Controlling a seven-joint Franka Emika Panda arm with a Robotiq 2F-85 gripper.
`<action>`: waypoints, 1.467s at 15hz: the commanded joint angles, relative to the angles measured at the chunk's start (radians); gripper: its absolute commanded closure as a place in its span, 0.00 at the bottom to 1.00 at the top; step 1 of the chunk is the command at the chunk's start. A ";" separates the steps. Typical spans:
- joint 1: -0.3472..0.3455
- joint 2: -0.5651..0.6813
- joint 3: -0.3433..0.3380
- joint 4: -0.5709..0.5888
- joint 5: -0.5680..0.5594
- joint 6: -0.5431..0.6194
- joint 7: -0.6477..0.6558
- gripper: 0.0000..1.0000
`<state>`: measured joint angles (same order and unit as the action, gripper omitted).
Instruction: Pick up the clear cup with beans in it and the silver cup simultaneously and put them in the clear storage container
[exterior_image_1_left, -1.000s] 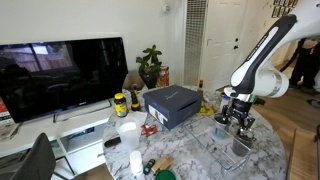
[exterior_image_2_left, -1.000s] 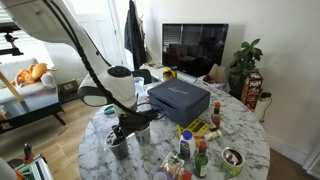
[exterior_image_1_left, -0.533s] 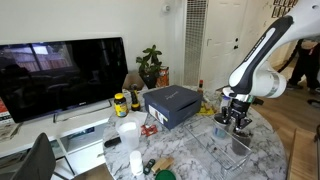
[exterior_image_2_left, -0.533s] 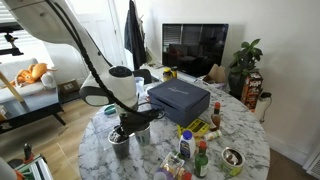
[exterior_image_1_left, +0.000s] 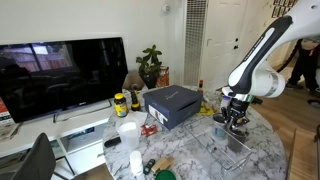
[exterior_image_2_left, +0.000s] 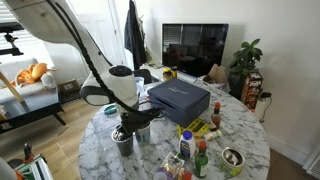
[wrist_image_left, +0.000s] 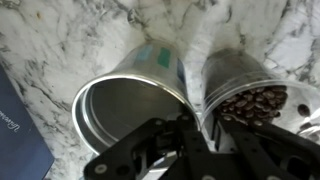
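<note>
In the wrist view the silver cup (wrist_image_left: 130, 100) stands at left, its dark inside showing. The clear cup with beans (wrist_image_left: 252, 102) touches it on the right, brown beans visible. My gripper (wrist_image_left: 192, 128) has one finger inside each cup and is shut on the two touching walls. In both exterior views the gripper (exterior_image_1_left: 234, 120) (exterior_image_2_left: 133, 128) points down over the pair of cups (exterior_image_2_left: 124, 142) near the marble table's edge. A faint transparent outline just beside the gripper may be the clear storage container (exterior_image_1_left: 236, 150).
A dark blue box (exterior_image_1_left: 170, 105) (exterior_image_2_left: 180, 100) lies mid-table. A white cup (exterior_image_1_left: 128, 132) and a yellow black-lidded jar (exterior_image_1_left: 120, 104) stand beyond it. Bottles and small packets (exterior_image_2_left: 195, 150) crowd one side of the round marble table (exterior_image_2_left: 235, 125).
The fingers have closed from wide apart onto the cups' adjoining walls. The cups have shifted slightly together under the gripper; the arm has barely moved.
</note>
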<state>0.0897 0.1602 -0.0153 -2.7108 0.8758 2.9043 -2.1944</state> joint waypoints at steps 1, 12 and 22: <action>-0.003 0.011 0.007 0.009 0.019 0.024 -0.024 1.00; 0.007 -0.024 -0.038 -0.010 -0.069 0.008 0.079 0.98; 0.030 -0.147 -0.152 -0.035 -0.478 -0.112 0.443 0.98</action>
<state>0.1075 0.0908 -0.1305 -2.7218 0.5110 2.8707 -1.8573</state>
